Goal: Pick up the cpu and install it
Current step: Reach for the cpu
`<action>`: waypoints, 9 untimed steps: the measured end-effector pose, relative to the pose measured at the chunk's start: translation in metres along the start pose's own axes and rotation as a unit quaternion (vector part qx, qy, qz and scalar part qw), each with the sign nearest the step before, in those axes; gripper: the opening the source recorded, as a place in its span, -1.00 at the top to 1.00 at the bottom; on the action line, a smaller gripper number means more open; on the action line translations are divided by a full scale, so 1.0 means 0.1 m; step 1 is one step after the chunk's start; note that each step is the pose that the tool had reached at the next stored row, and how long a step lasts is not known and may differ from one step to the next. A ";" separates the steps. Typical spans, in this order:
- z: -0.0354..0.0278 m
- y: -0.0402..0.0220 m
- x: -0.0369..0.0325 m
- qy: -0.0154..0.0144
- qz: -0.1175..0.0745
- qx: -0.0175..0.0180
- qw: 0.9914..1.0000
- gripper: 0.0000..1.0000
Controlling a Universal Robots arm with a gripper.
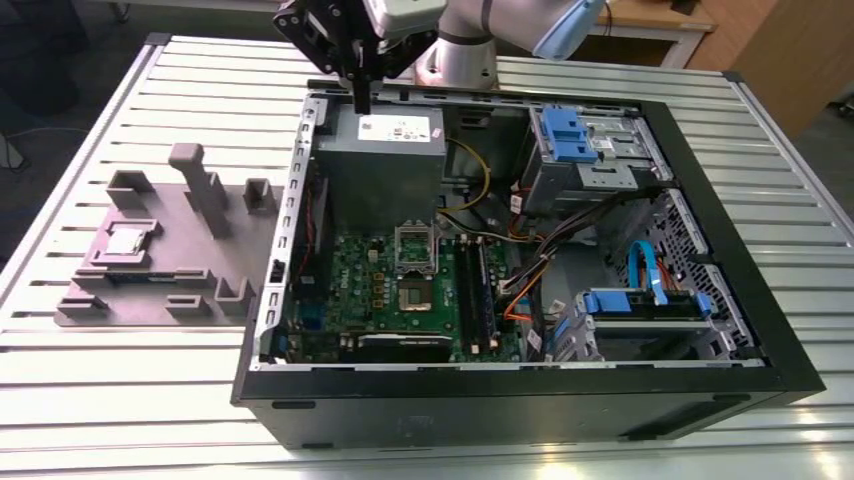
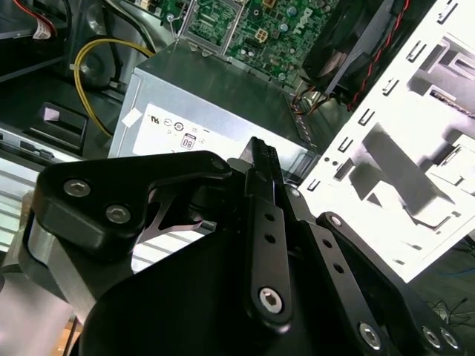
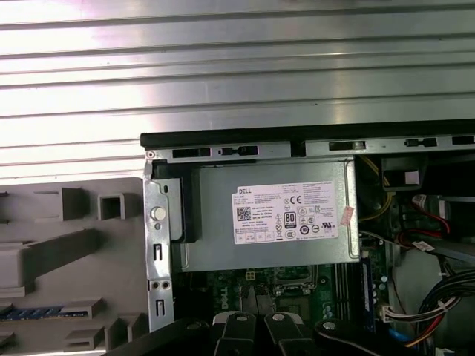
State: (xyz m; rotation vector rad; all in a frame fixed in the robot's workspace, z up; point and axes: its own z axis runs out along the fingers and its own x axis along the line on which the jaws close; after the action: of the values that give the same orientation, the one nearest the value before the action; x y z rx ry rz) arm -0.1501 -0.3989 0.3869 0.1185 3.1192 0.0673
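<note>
Fingers [image 1: 360,90] pressed together, nothing between them; gripper [image 1: 360,108] hangs over the far rim of the computer case [image 1: 534,405], above the power supply [image 1: 380,165]

Bench [image 1: 160,400]: slatted metal, carries everything

Case lies open side up and takes the bench's middle through to the edge on the exterior view's right

Power supply sits at the case's far end, also seen in the first wrist view [image 3: 267,215]

Grey fixture tray [image 1: 167,255] lies just beside the case, toward the bench edge on the exterior view's left

cpu [image 1: 130,241] rests flat on that tray, well apart from the gripper, not yet picked

Handling guess: light, stiff, thin, with a slick metal lid and likely a delicate underside. I'd pinch two opposite edges, keep it level and use low force
</note>
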 end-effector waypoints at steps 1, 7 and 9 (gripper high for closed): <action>0.001 0.000 0.002 0.000 0.000 0.000 1.000 0.79; 0.022 -0.004 0.041 0.002 0.000 0.000 1.000 0.79; 0.023 -0.004 0.046 0.002 0.000 0.000 1.000 0.79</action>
State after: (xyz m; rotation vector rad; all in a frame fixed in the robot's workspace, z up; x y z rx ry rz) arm -0.1547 -0.3989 0.3844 0.1189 3.1225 0.0675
